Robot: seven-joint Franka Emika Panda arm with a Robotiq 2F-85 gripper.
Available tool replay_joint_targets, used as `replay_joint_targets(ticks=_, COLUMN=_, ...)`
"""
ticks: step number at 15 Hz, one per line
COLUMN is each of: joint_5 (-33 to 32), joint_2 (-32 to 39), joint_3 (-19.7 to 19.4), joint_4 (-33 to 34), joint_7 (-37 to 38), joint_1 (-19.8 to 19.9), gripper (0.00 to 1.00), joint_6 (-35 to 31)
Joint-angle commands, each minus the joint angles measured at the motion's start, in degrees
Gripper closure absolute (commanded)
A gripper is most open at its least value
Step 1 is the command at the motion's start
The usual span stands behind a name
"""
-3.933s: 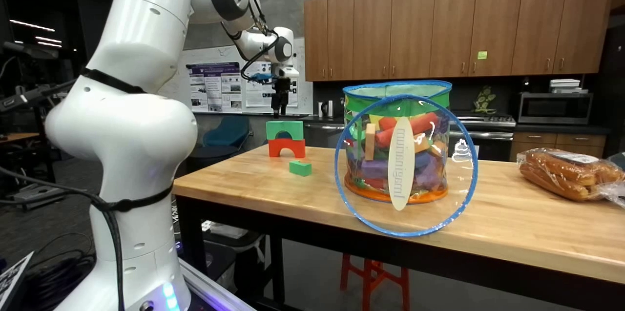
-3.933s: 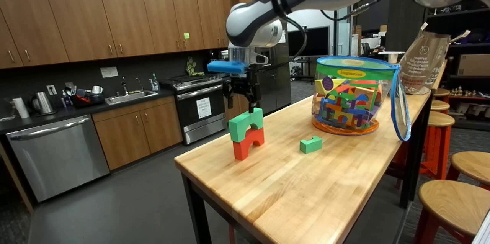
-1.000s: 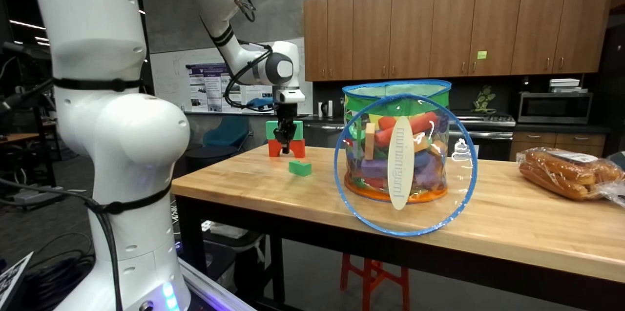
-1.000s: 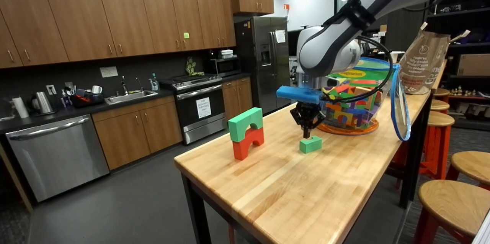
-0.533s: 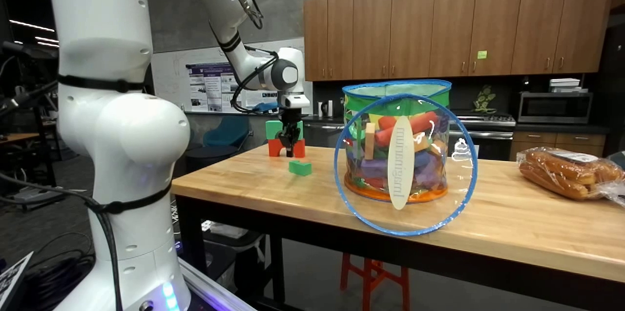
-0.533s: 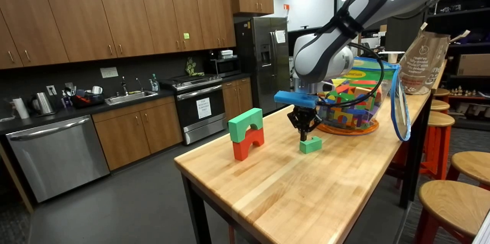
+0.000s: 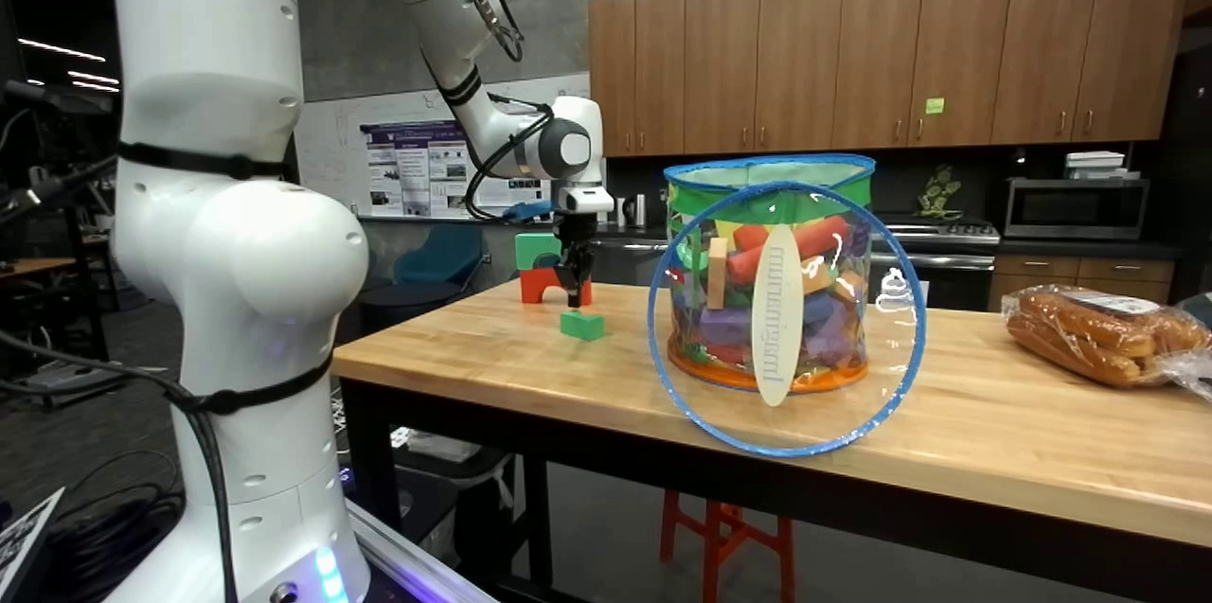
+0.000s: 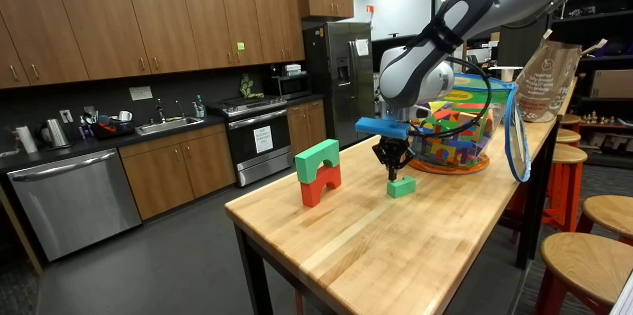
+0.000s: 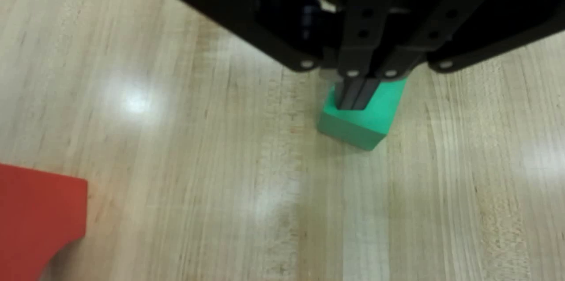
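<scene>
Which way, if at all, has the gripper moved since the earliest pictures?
Yes: in an exterior view, the gripper has gone from the unmoved green arch to over the small green block.

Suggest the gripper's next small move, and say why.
Perhaps lift slightly and open: the gripper is shut and holds nothing, its fingertips at the top of the notched green block (contact unclear); lowering like this would likely only press on it.
</scene>
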State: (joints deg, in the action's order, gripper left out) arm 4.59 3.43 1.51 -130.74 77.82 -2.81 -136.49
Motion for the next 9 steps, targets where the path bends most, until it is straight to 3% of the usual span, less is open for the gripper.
replay_joint_targets(ticks=1, joint_5=-0.3, joint_2=2.3, joint_3=-0.2, joint_4=2.1, joint_7=-1.1, joint_1=0.0, gripper=1.00, joint_6=0.4)
replay_joint_targets(ticks=9, joint_5=-0.1, joint_2=5.6, joint_3=-0.4, joint_4=5.1, joint_7=-1.8, joint_1=-0.4, gripper=1.00, joint_6=0.7)
